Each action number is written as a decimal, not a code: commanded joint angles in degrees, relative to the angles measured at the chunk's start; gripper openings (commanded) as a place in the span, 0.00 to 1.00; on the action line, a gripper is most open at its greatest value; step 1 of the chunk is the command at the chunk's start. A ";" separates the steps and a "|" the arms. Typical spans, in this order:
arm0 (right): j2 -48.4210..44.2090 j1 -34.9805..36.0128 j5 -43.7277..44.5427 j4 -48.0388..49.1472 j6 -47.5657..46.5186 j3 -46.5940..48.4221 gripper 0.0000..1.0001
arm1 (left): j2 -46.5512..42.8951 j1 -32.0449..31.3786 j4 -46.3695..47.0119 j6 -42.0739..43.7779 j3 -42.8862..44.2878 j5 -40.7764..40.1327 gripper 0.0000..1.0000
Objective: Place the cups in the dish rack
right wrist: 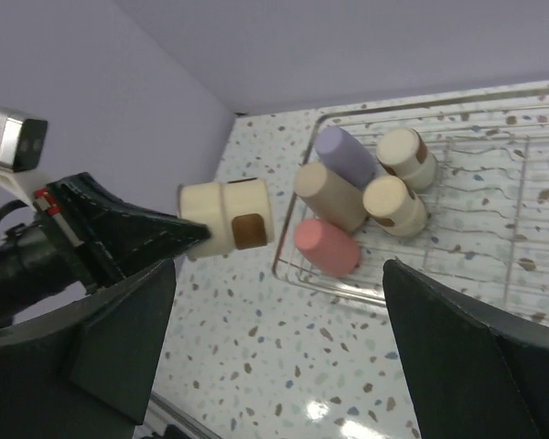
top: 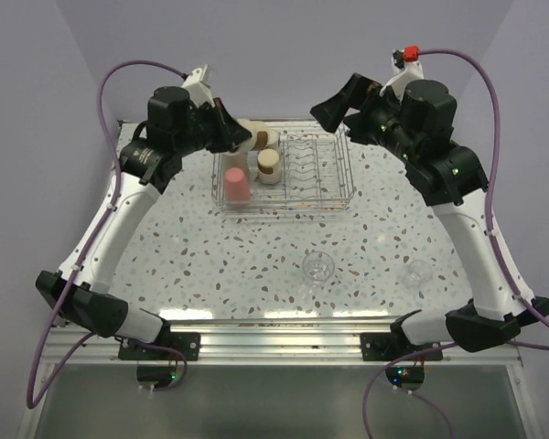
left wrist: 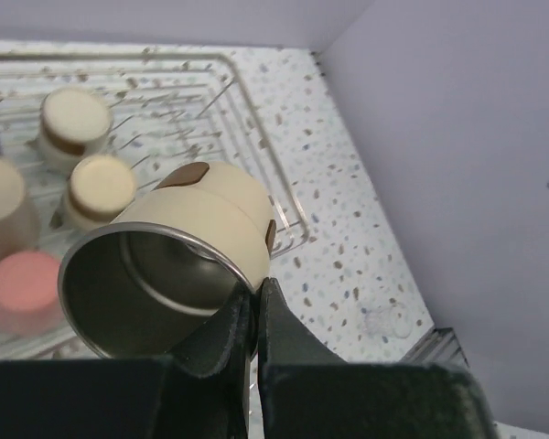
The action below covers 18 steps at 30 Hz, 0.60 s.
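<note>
My left gripper (left wrist: 254, 294) is shut on the rim of a cream cup with a shiny metal inside (left wrist: 201, 219), holding it tilted in the air over the left end of the dish rack (left wrist: 273, 197). In the top view the held cup (top: 257, 137) sits at the left gripper (top: 242, 137). In the rack stand upside down a lavender cup (right wrist: 345, 154), a tan cup (right wrist: 328, 196), a pink cup (right wrist: 326, 247) and two cream cups (right wrist: 395, 206). A clear cup (top: 318, 268) stands on the table. My right gripper (right wrist: 276, 274) hangs open and empty above the rack's right end.
A second clear cup (top: 419, 272) stands on the speckled table at the front right. The rack's right half (top: 316, 169) holds only divider prongs. Walls close in behind and beside the rack. Cables loop from both arms.
</note>
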 commanded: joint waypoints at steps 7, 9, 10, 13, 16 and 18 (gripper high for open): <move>1.99 -1.62 -18.59 19.43 16.66 -4.46 0.98 | -3.77 7.85 61.78 -26.70 -18.84 34.14 0.00; 1.90 -1.62 -19.47 21.29 18.77 -7.10 0.98 | -3.42 8.21 72.48 -33.82 -22.36 35.55 0.00; 1.81 -1.71 -19.48 21.73 19.13 -7.89 0.98 | -3.15 8.47 76.20 -36.11 -23.41 35.99 0.00; 1.37 -1.71 -18.95 22.44 19.31 -9.92 0.98 | -1.66 8.65 88.66 -44.37 -26.23 37.14 0.00; 2.07 -1.71 -18.69 22.00 18.87 -10.01 0.98 | -0.26 8.74 97.40 -50.35 -28.16 37.05 0.00; 2.42 -1.62 -18.77 22.08 18.95 -10.36 0.98 | 0.36 8.74 100.13 -52.65 -28.52 36.97 0.00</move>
